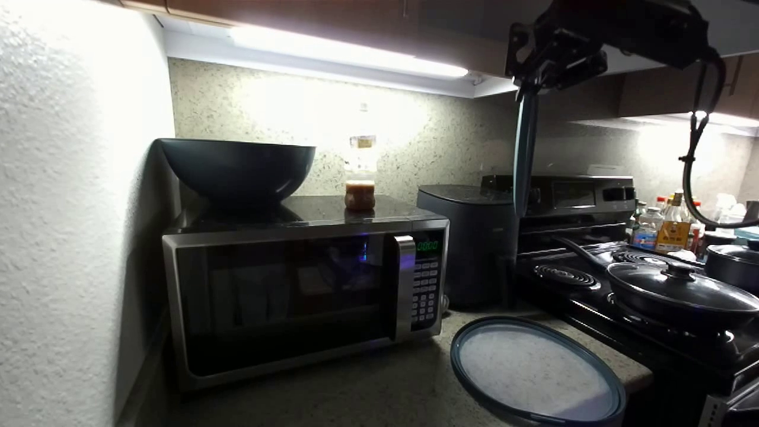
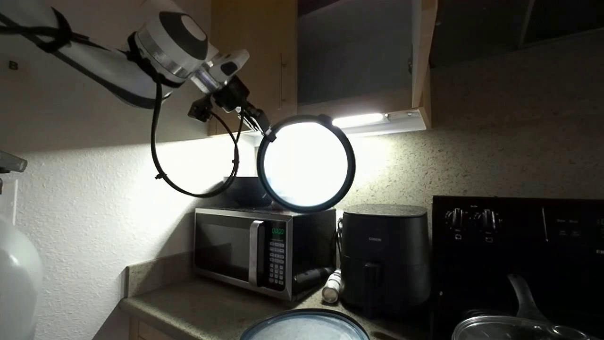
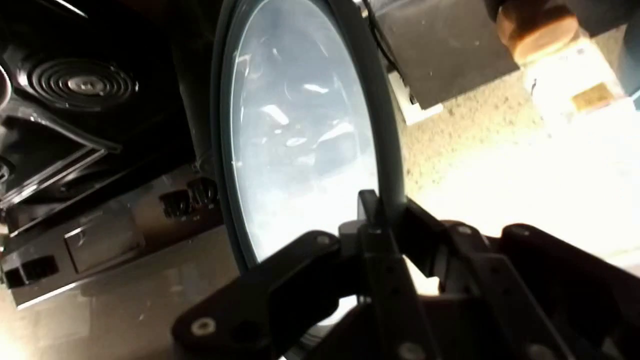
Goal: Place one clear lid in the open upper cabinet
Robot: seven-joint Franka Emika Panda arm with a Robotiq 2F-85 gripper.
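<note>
Round, dark-rimmed clear lid (image 2: 306, 163): upright, outside open brown wooden upper cabinet (image 2: 358, 56)
Black two-fingered gripper (image 3: 386, 212): pinches lid's rim

1. By the wall (image 1: 71, 207) I see a microwave (image 1: 284, 296), its display (image 1: 427, 246) glowing green.
2. On it, a wide dark bowl (image 1: 237, 169) and a bottle (image 1: 360, 185), brown at the bottom.
3. Beside the microwave, a black air fryer (image 2: 384, 250).
4. A covered pan (image 1: 682, 293) sits on the stove (image 1: 593, 299).

Your arm (image 2: 106, 71) reaches in from the upper left of an exterior view, wrist (image 2: 165, 52) angled down and rightward; in the wrist view, your pincer (image 3: 387, 212) is clamped below centre.
</note>
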